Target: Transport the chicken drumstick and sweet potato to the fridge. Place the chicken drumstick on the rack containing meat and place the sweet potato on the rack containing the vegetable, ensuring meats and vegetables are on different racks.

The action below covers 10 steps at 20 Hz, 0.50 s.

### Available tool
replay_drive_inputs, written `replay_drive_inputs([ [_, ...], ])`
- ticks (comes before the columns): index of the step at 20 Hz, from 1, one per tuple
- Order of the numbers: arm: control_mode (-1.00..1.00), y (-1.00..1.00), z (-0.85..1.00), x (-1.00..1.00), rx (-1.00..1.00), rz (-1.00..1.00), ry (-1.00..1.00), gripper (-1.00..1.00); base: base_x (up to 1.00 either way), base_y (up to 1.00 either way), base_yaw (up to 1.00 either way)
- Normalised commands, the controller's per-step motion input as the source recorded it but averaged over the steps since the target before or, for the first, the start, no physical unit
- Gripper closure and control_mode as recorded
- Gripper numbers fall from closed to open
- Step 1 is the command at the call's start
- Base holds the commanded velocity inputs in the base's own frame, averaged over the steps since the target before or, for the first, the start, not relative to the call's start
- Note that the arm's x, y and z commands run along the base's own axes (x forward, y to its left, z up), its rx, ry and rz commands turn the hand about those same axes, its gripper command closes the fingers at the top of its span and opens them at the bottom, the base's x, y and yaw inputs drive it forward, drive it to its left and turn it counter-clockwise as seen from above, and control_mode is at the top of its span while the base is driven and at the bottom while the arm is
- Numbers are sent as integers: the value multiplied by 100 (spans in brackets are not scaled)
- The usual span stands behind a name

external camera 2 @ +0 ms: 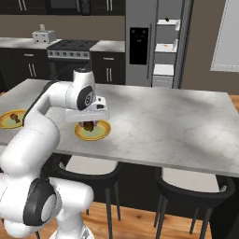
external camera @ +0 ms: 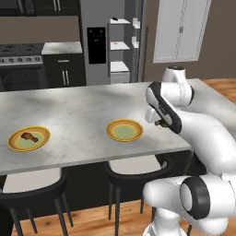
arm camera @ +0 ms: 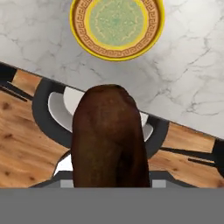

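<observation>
My gripper (external camera: 161,123) hangs just above the counter's near edge, shut on the sweet potato (arm camera: 109,140), a dark reddish-brown lump that hides the fingertips in the hand view. From the right, the gripper (external camera 2: 88,125) and its brown load hover over an empty yellow plate (external camera 2: 103,131). That plate (external camera: 124,130) sits left of the hand. The chicken drumstick (external camera: 30,137) lies on a second yellow plate (external camera: 42,140) at the counter's left end. Across the room the fridge (external camera: 97,41) stands with its right door open, showing white shelves (external camera: 119,46).
A marble island counter (external camera: 83,110) separates me from the fridge. Three dark stools (external camera: 133,168) stand under its near edge. A stove (external camera: 20,57) and dark cabinets line the back wall left of the fridge. Small items rest on the fridge shelves (external camera 2: 164,46).
</observation>
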Motion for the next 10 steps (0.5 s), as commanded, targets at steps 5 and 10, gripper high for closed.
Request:
replay_drive_inputs([
  [5, -100, -11, 74, -100, -8, -19, -20, 100, 0, 0, 0],
  [10, -100, -2, 83, -100, -6, -12, -23, 100, 0, 0, 0],
])
